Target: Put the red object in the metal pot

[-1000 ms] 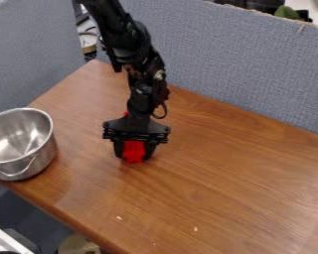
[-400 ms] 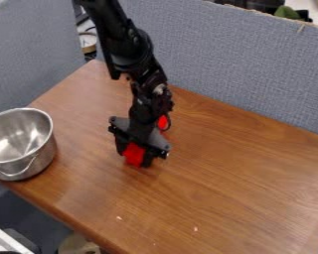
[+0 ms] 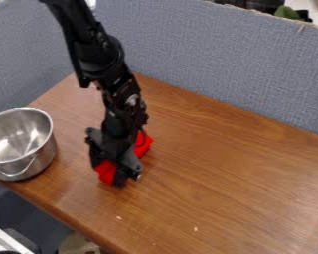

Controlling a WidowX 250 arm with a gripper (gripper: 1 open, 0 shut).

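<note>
The red object (image 3: 139, 144) is a bright red bar lying slantwise low over the wooden table, its ends showing on either side of the black gripper (image 3: 114, 163). The gripper points down and its fingers are shut on the bar's middle, hiding that part. I cannot tell whether the bar touches the tabletop. The metal pot (image 3: 37, 156), shiny and round, stands upright near the table's left edge, to the left of the gripper and apart from it, with nothing visible inside.
The wooden table (image 3: 229, 169) ends in a front edge close below the gripper and a left corner beside the pot. A grey-blue partition (image 3: 241, 60) walls the back. The black arm (image 3: 92, 60) reaches down from the upper left.
The gripper has moved toward the front left of the table and rolled, carrying the red object with it, so the bar now lies slantwise. The pot has not moved.
</note>
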